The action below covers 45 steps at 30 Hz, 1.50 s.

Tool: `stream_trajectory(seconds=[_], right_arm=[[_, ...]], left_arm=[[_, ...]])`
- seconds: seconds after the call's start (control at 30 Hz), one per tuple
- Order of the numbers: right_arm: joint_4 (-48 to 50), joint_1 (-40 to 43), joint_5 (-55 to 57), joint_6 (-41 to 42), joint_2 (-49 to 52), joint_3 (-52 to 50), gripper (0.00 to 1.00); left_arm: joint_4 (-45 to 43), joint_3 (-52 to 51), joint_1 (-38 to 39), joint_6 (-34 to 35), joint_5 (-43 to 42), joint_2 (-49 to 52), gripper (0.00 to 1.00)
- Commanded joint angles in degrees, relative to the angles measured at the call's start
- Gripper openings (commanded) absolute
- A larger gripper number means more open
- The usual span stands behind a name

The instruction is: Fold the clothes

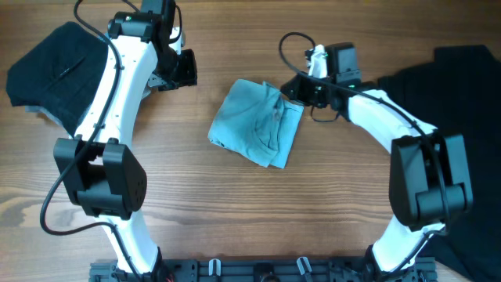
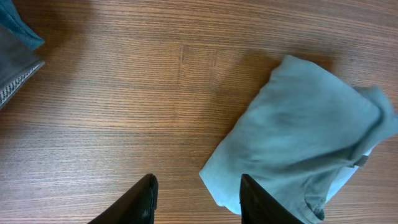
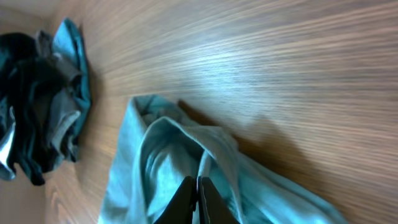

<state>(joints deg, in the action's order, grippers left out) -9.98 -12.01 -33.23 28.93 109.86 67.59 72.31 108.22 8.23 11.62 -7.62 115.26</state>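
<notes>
The blue shirt (image 1: 254, 125) lay near the middle of the table (image 1: 196, 204), a little toward the far edge, and it was already folded into a small packet. The packet was not neat: its right side was wrinkled and one layer stood up in a ridge.

The right gripper (image 3: 199, 198) was at the far right corner of this packet. Its jaws were pressed together just above that raised ridge of cloth, with no gap visible between them. The left gripper (image 2: 198, 194) hung over bare wood just beside the left side of the packet. Its fingers (image 2: 144, 196) were partly open and held nothing.

A dark bundle (image 1: 51, 70) of other clothes waited at the far left corner, and a black shirt (image 1: 466, 78) lay along the right edge (both well apart from the blue one).

In my judgement the folding of the blue shirt was almost finished, and the step in hand was the last fold or the tidying of the loose corner. The next move would call for the right gripper to open, take hold of the raised layer and lay it flat without dragging the whole packet. The free left gripper could press down the left side to keep it in place.
</notes>
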Motion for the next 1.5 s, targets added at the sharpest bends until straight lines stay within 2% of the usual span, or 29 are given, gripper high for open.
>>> stream_trajectory(seconds=[0.0,0.03,0.07,0.1,0.13,0.2,0.23,0.33,0.57,0.67,0.7,0.73,0.77,0.87,1.1,1.3,1.37,1.4,1.47], right_arm=[[-3.74,-0.42,0.55,-6.32,-1.55,0.17,0.66],[-4.44,-0.50,0.20,-9.14,-1.55,0.17,0.84],[-4.92,-0.50,0.76,-10.08,-1.55,0.17,0.86],[-5.11,-0.50,1.60,-9.88,-1.55,0.17,0.84],[-5.07,-0.52,1.70,-9.64,-1.55,0.17,0.79],[-4.24,-0.50,1.79,-9.62,-1.55,0.17,0.59],[-3.93,-0.50,2.27,-9.62,-1.53,0.17,0.54],[-4.11,-0.52,4.76,-11.50,-1.29,0.17,0.52],[-6.34,-1.51,4.46,-12.31,2.32,0.17,0.31],[-5.33,-3.04,1.44,-15.10,2.34,0.17,0.31],[-5.33,-3.37,1.53,-15.30,2.34,0.17,0.36],[-5.42,-3.52,1.73,-15.28,2.34,0.17,0.35],[-5.44,-3.58,1.88,-15.26,2.34,0.17,0.30],[-7.26,-3.74,5.25,-13.51,2.34,0.17,0.04],[-8.59,-2.47,6.19,-11.30,0.44,0.20,0.04],[-17.38,0.44,6.88,-5.60,-2.84,0.20,0.04],[-21.29,1.01,10.88,0.07,-2.84,0.20,0.06],[-22.08,1.42,11.72,0.61,-2.84,0.20,0.10],[-22.08,2.93,12.02,0.68,-2.84,0.24,0.11]], left_arm=[[0.15,-0.37,0.07,-0.94,-0.90,-0.17,0.46],[0.15,-0.37,0.07,-0.94,-0.87,-0.17,0.47],[0.13,-0.37,0.07,-0.94,-0.87,-0.17,0.48],[0.13,-0.37,0.07,-0.94,-0.87,-0.17,0.49],[0.13,-0.37,0.07,-0.94,-0.87,-0.17,0.50],[0.13,-0.37,0.07,-0.94,-0.87,-0.17,0.51],[0.13,-0.37,0.07,-0.94,-0.90,-0.17,0.51],[0.42,-0.37,0.07,-0.94,-0.92,-0.17,0.47],[2.14,-0.37,0.07,-0.94,-0.92,-0.17,0.47],[2.12,-0.37,0.07,-0.92,-0.92,-0.17,0.46],[2.12,-0.37,0.07,-0.92,-0.92,-0.17,0.47],[2.12,-0.37,0.07,-0.92,-0.92,-0.17,0.47],[2.14,-0.37,0.07,-0.92,-0.92,-0.17,0.47],[2.56,-0.37,0.07,-0.90,-0.94,-0.17,0.47],[4.07,-0.37,0.09,-0.92,-0.92,-0.17,0.47],[3.34,-0.37,0.07,-0.92,-0.92,-0.17,0.48],[3.32,-0.37,0.07,-0.92,-0.92,-0.17,0.48],[3.37,-0.37,0.07,-0.92,-0.92,-0.17,0.48],[3.37,-0.37,0.09,-0.92,-0.92,-0.17,0.49]])
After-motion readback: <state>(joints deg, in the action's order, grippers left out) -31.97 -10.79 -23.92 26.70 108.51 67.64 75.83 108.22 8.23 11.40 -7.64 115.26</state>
